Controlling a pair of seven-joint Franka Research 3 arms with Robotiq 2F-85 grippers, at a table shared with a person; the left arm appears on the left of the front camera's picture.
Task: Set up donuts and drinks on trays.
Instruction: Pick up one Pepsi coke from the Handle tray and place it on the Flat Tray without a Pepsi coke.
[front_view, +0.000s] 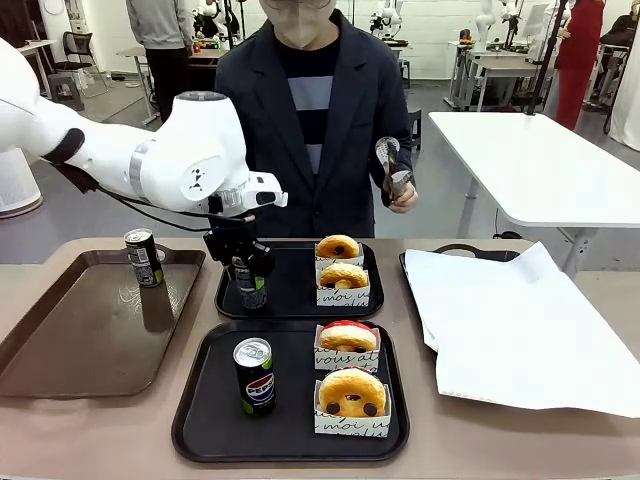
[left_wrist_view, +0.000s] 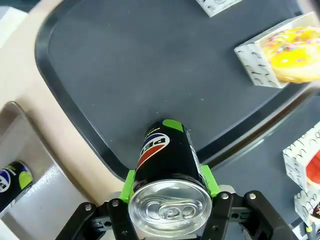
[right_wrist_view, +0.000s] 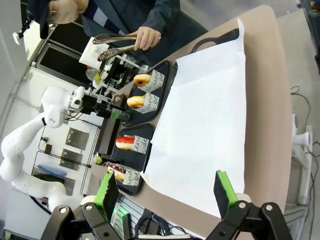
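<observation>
Front view, lower centre of the frame: I see the near black tray (front_view: 195, 425) on the tabletop (front_view: 90, 430), carrying an upright Pepsi can (front_view: 254, 376) at its left and two sleeved donuts at its right, a chocolate-dotted one (front_view: 351, 392) in front and a red-glazed one (front_view: 346, 337) behind it. Left of the frame lies the glossy brown tray (front_view: 60, 335), with a dark can (front_view: 143, 257) standing at its far edge. At right, white paper (front_view: 520, 330) covers another tray. Mid-frame, the far black tray (front_view: 300, 290) holds two golden donuts in sleeves (front_view: 340, 270). My left gripper (front_view: 249, 285) stands over this tray's left part, clamped on a black can (left_wrist_view: 167, 165); the left wrist view shows the green pads (left_wrist_view: 129, 182) pressed to both sides of it. In the right wrist view, my right gripper (right_wrist_view: 165, 192) hangs released, jaws wide apart, above the paper's edge. Farthest, the person's hand (front_view: 403, 195) holds metal tongs (front_view: 390, 165).
</observation>
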